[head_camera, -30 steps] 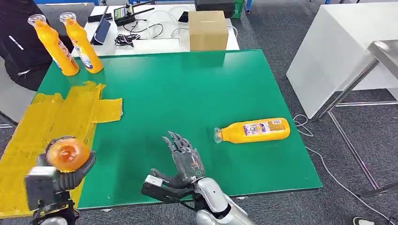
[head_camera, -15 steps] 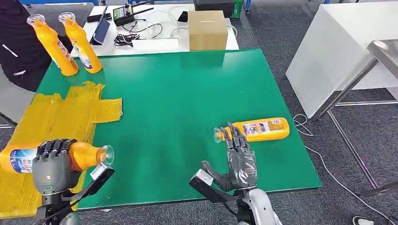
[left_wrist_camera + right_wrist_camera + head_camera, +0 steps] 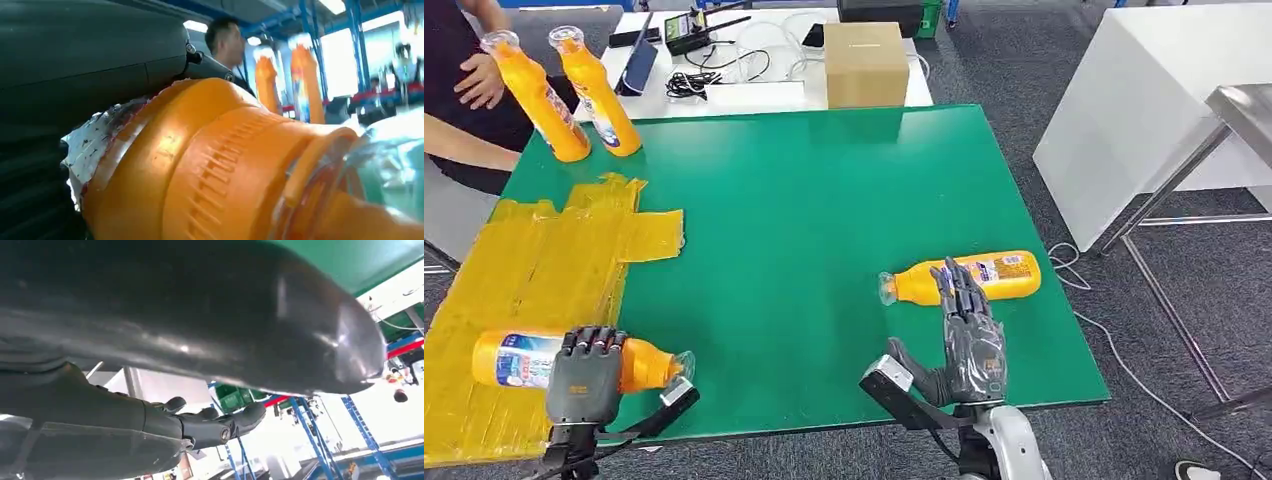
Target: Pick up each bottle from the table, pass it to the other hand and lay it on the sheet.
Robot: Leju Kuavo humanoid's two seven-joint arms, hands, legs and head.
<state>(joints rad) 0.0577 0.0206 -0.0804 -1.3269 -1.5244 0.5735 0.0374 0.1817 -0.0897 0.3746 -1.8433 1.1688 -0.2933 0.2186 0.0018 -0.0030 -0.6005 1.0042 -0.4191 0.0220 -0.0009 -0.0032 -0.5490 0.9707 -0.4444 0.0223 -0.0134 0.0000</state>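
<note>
Gripping one bottle (image 3: 524,360) sideways, your left hand (image 3: 584,375) has it lying over the yellow sheet (image 3: 534,260) for release; your right hand (image 3: 969,335), fingers spread, nears the next bottle (image 3: 984,277) on the green surface (image 3: 804,200).

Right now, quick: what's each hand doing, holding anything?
Left hand: holding an orange bottle on its side over the yellow sheet.
Right hand: open, fingers spread, holding nothing, by the lying bottle.
</note>
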